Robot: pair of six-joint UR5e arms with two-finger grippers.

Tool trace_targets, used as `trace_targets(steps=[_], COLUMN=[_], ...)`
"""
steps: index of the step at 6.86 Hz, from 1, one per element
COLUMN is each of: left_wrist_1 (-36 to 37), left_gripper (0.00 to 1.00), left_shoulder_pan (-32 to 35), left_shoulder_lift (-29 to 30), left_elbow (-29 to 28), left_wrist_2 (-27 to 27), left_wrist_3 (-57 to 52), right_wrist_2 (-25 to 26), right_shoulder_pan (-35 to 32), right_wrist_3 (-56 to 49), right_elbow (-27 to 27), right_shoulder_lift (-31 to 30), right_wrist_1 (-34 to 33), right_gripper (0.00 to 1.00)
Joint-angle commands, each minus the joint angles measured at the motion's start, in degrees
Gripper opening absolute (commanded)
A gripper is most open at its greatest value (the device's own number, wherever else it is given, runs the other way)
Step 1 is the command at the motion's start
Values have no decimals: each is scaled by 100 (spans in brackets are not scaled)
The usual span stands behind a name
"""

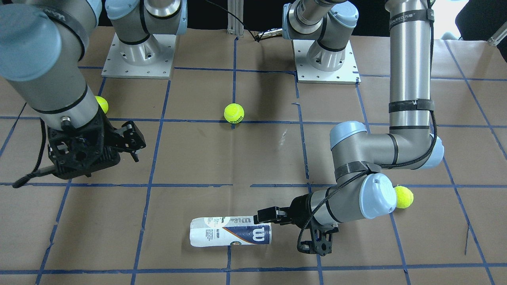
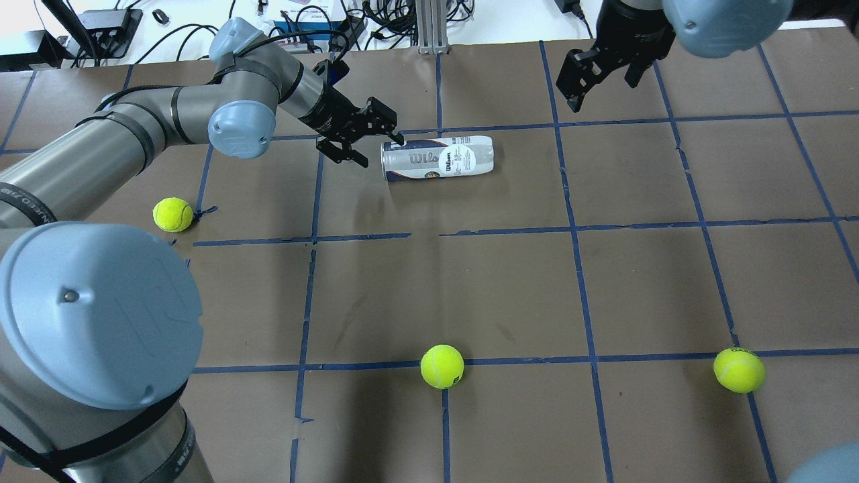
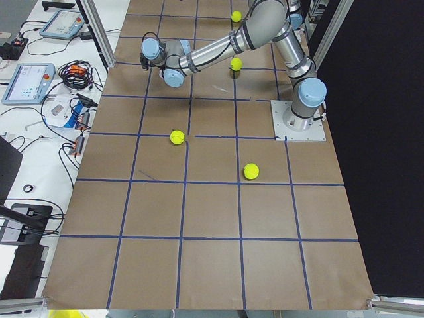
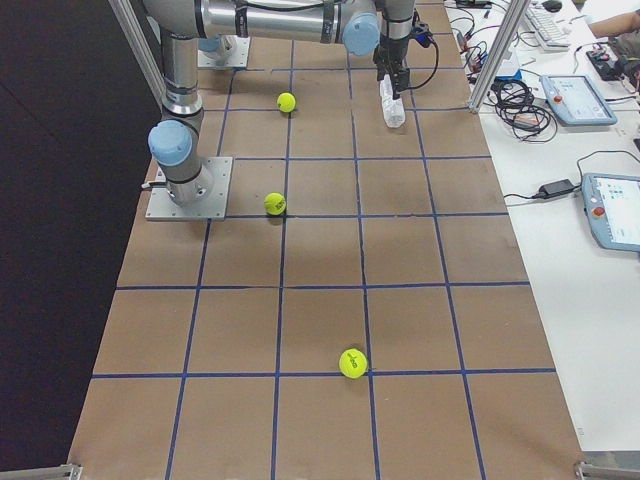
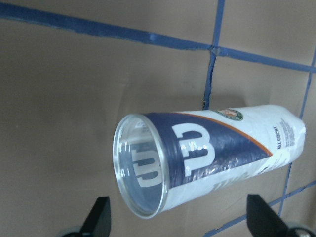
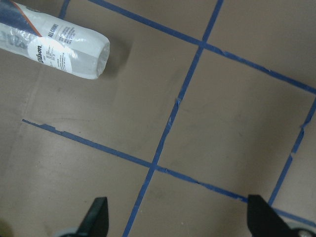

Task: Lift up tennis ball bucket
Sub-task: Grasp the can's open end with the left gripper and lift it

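Jaws spread wide and empty, the left gripper [image 2: 379, 150] hangs low at the left end of the tennis ball bucket [image 2: 439, 157], a clear plastic cylinder with a white-and-navy Wilson label and a silver metal rim. The bucket lies on its side, far and about midway between left and right on the brown paper table [image 2: 510, 288] gridded with blue tape. Its long axis runs left to right, rim end toward the gripper; whether a finger touches the rim is unclear. The right gripper [image 2: 602, 87], equally wide open, hovers well apart to the right, so the left arm is nearer. The smooth round wall looks apt to roll. Three fuzzy yellow-green tennis balls [image 2: 442, 366] lie nearer.
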State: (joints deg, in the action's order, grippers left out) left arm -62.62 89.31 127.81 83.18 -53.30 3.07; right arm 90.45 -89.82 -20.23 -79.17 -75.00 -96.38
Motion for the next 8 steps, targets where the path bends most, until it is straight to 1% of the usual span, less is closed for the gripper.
trace_targets(steps=[1, 2, 3, 4, 6, 8], left_wrist_1=[432, 661, 846, 848, 848, 830], left_gripper=[95, 87, 38, 18, 3, 2], left_shoulder_pan=[7, 25, 77, 182, 209, 357], left_shoulder_lift=[129, 173, 174, 148, -123, -545], left_elbow=[84, 119, 129, 120, 137, 137], left_wrist_2=[364, 373, 365, 321, 338, 312], left_wrist_3=[141, 359, 405, 405, 405, 816], right_wrist_2=[-19, -10, 16, 16, -10, 16], right_shoulder_pan=[131, 114, 114, 122, 123, 114], right_wrist_3=[1066, 1743, 1811, 1820, 1838, 1855], right_elbow=[-20, -2, -2, 6, -37, -11], right_shoulder_lift=[-181, -190, -190, -199, -234, -252], right_wrist_1=[434, 514, 541, 532, 523, 471], right_gripper=[100, 100, 100, 100, 100, 100])
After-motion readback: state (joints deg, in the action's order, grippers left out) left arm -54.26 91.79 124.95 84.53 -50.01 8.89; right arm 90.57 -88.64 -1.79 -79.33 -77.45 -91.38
